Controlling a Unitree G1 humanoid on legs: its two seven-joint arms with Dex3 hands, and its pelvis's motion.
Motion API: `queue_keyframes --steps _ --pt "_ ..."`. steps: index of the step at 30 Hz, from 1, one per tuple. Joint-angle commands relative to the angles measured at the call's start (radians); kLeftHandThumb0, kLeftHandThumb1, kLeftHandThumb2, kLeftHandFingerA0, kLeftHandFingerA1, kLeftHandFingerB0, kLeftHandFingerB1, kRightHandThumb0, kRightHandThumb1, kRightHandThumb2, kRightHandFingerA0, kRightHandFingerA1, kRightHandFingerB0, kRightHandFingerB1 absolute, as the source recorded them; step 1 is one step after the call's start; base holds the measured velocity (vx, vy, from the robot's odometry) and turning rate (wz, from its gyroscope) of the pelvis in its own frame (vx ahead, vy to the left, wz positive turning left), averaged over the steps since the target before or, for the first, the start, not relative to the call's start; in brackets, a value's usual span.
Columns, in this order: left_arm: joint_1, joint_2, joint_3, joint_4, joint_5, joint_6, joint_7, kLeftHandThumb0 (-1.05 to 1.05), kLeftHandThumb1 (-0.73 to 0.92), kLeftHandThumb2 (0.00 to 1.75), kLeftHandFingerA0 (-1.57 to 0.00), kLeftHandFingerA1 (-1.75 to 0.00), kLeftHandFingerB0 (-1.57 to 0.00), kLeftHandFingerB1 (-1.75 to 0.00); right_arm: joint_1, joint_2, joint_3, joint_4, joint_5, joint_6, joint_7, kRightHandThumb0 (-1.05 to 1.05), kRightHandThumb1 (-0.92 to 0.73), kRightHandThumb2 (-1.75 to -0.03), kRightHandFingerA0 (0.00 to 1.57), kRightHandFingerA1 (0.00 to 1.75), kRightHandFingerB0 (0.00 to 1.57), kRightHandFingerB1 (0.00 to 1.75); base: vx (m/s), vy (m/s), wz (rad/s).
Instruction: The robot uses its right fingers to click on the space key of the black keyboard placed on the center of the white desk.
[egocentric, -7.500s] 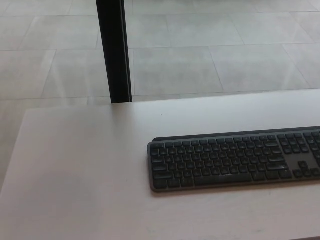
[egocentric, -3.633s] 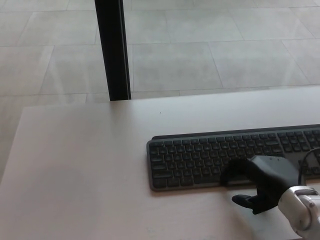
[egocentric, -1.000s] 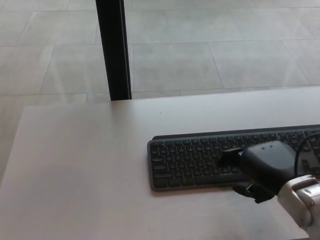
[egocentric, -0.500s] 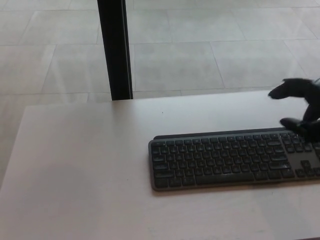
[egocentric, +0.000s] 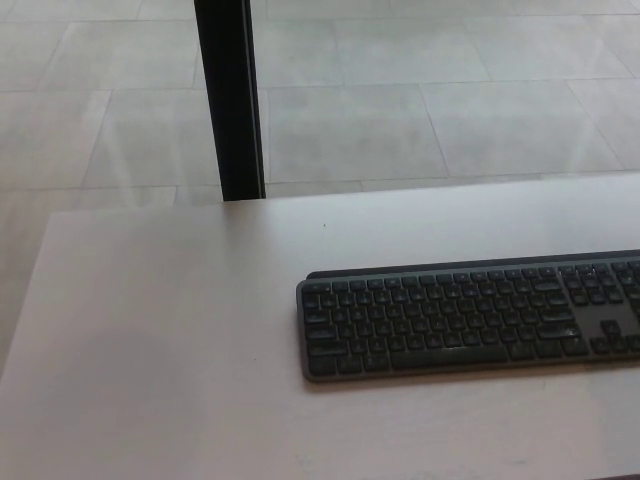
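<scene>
A flat black keyboard (egocentric: 470, 317) with dark grey keys is laid on the pale white bench (egocentric: 160, 340), in the right half of the head view. Its long side is set roughly parallel to the near bench edge, and its right end is cut off by the picture's right border. The long space key (egocentric: 455, 356) is found in the front row of keys, nearest the camera. Nothing is seen resting on the keys.

Neither robot hand is shown at this moment, so the state of the left and right fingers cannot be told.

The left part of the bench is seen as a bare surface, with its rounded far-left corner shown at the picture's left. A small dark speck (egocentric: 323, 225) is marked on the bench top behind the keyboard. Beyond the far bench edge, a black upright post (egocentric: 229, 100) is seen against a floor of large grey tiles (egocentric: 400, 110).
</scene>
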Motion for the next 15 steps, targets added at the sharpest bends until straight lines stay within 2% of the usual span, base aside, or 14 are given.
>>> queue_keyframes --steps 1,2,4,6,7,8,10,11,12,13,14,15 --pt "0.042 0.015 0.004 0.007 -0.010 -0.030 0.007 -0.52 0.63 0.59 -0.79 -0.73 -0.68 -0.59 0.170 0.044 -0.929 0.413 0.581 0.120 -0.328 -0.56 -0.55 -0.66 1.08 0.93 0.79 0.82 0.00 0.000 0.00" --pt "0.043 0.015 -0.001 0.005 -0.005 -0.031 0.011 -0.53 0.64 0.59 -0.78 -0.79 -0.69 -0.61 0.186 0.059 -0.953 0.467 0.621 0.082 -0.350 -0.57 -0.57 -0.67 1.10 1.00 1.00 1.00 0.00 0.000 0.00" --pt "0.041 0.017 -0.002 0.004 -0.005 -0.024 0.012 -0.53 0.64 0.59 -0.78 -0.77 -0.67 -0.60 0.199 0.088 -0.987 0.534 0.674 0.032 -0.376 -0.58 -0.57 -0.68 1.09 1.06 1.00 1.07 0.00 0.000 0.00" --pt "0.041 0.017 -0.002 0.004 -0.005 -0.024 0.010 -0.53 0.64 0.59 -0.75 -0.76 -0.67 -0.60 0.200 0.094 -0.997 0.549 0.682 0.029 -0.381 -0.60 -0.55 -0.67 1.06 1.05 1.05 1.09 0.00 0.000 0.00" --pt "0.044 0.016 -0.003 0.003 -0.004 -0.030 0.008 -0.53 0.63 0.59 -0.79 -0.76 -0.68 -0.60 0.197 0.117 -1.011 0.556 0.702 0.028 -0.392 -0.57 -0.56 -0.70 1.01 1.05 0.96 1.19 0.00 0.000 0.00" --pt "0.045 0.016 -0.002 0.003 -0.004 -0.034 0.010 -0.53 0.63 0.59 -0.79 -0.75 -0.67 -0.59 0.191 0.152 -1.029 0.560 0.731 0.024 -0.397 -0.58 -0.60 -0.70 0.95 1.05 0.86 1.11 0.00 0.000 0.00" --pt "0.043 0.013 0.003 0.004 -0.010 -0.033 0.008 -0.53 0.64 0.59 -0.76 -0.75 -0.68 -0.59 0.186 0.169 -1.034 0.577 0.742 0.021 -0.396 -0.58 -0.61 -0.69 0.96 1.03 0.89 1.10 0.00 0.000 0.00" --pt "0.044 0.011 -0.003 0.004 -0.004 -0.037 0.011 -0.53 0.64 0.59 -0.76 -0.72 -0.69 -0.60 0.183 0.194 -1.033 0.577 0.747 0.010 -0.401 -0.57 -0.61 -0.70 0.87 1.02 0.91 1.15 0.00 0.000 0.00" --pt "0.046 0.011 0.000 0.004 -0.006 -0.035 0.009 -0.53 0.64 0.59 -0.76 -0.72 -0.68 -0.59 0.187 0.217 -1.030 0.583 0.746 0.002 -0.404 -0.57 -0.64 -0.69 0.91 1.01 0.89 1.10 0.00 0.000 0.00" --pt "0.048 0.012 0.000 0.006 -0.007 -0.034 0.009 -0.53 0.64 0.59 -0.78 -0.72 -0.67 -0.58 0.187 0.230 -1.037 0.588 0.756 0.000 -0.396 -0.57 -0.64 -0.70 0.86 1.00 0.80 1.04 0.00 0.000 0.00" --pt "0.048 0.012 0.002 0.008 -0.008 -0.032 0.008 -0.53 0.64 0.59 -0.78 -0.74 -0.64 -0.57 0.182 0.259 -1.056 0.580 0.779 0.015 -0.390 -0.56 -0.62 -0.69 0.85 0.98 0.75 1.07 0.00 0.000 0.00" --pt "0.046 0.013 0.005 0.010 -0.011 -0.027 0.008 -0.54 0.65 0.59 -0.78 -0.77 -0.67 -0.61 0.175 0.297 -1.061 0.562 0.786 0.031 -0.396 -0.54 -0.62 -0.70 0.74 1.00 0.71 1.07 0.00 0.000 0.00"
